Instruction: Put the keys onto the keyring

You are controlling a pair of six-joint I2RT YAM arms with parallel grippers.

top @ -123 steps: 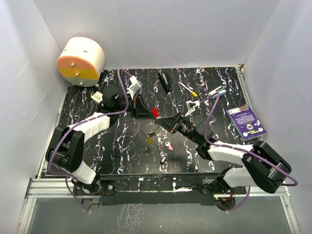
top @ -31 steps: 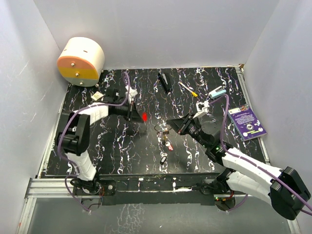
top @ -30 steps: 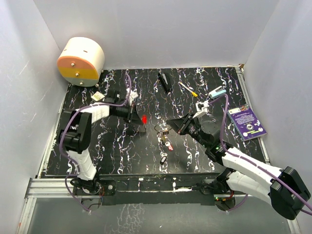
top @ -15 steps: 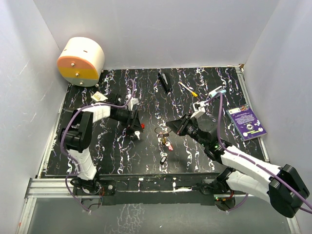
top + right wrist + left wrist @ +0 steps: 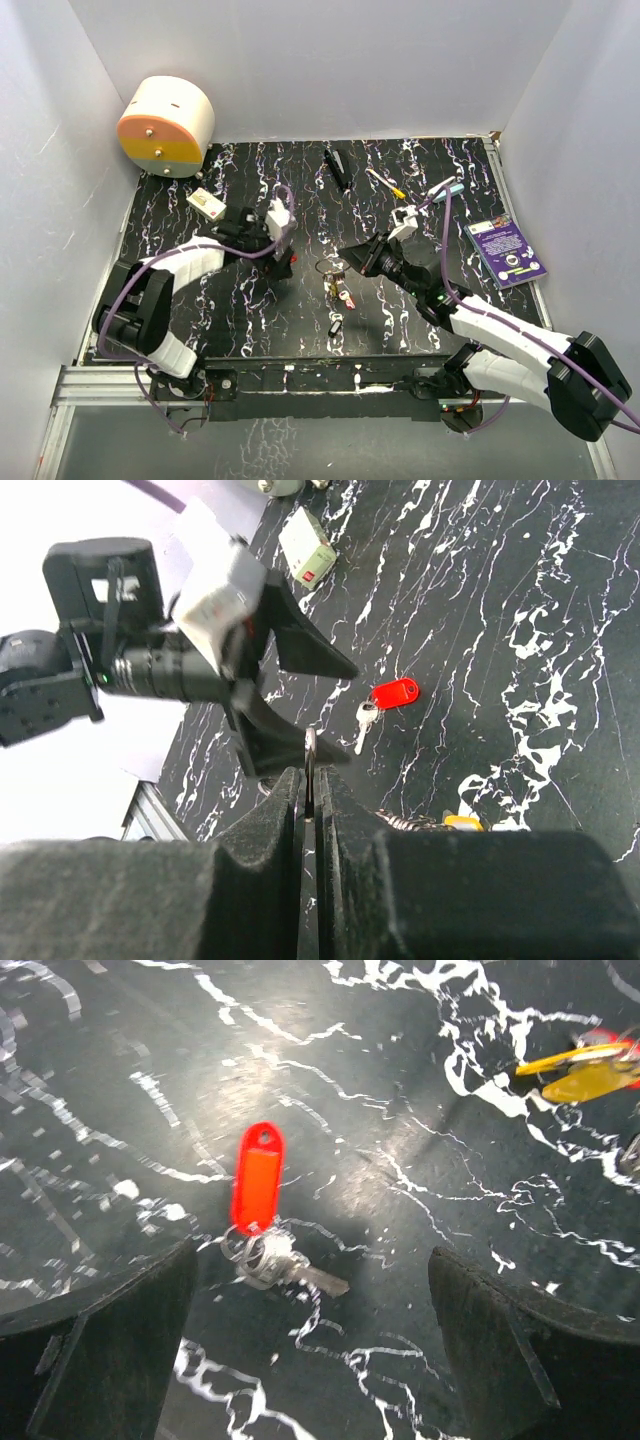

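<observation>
My left gripper [image 5: 284,263] stands open, low over the table. Between its two black fingers [image 5: 100,1350] lies a red-headed key [image 5: 258,1175] with a small silver blade [image 5: 305,1277], untouched by either finger. My right gripper [image 5: 347,262] is shut on the keyring [image 5: 310,748], a thin silver ring seen edge-on and held upright between the pads. The ring [image 5: 325,268] hangs just right of the left gripper. Below it lie a yellow key [image 5: 333,289], a pink key [image 5: 347,298] and a black key [image 5: 335,325]. The red key [image 5: 394,693] also shows in the right wrist view.
A cream and orange round tub [image 5: 165,125] sits at the back left, with a small white box [image 5: 207,202] near it. A long black bar [image 5: 337,170] and a white stick with a yellow tip [image 5: 385,183] lie at the back. A purple card [image 5: 507,252] is at the right edge.
My left gripper came down and left, away from the ring, then opened and let the red key go onto the table. The right gripper stayed shut on the keyring, shifting slightly right.
</observation>
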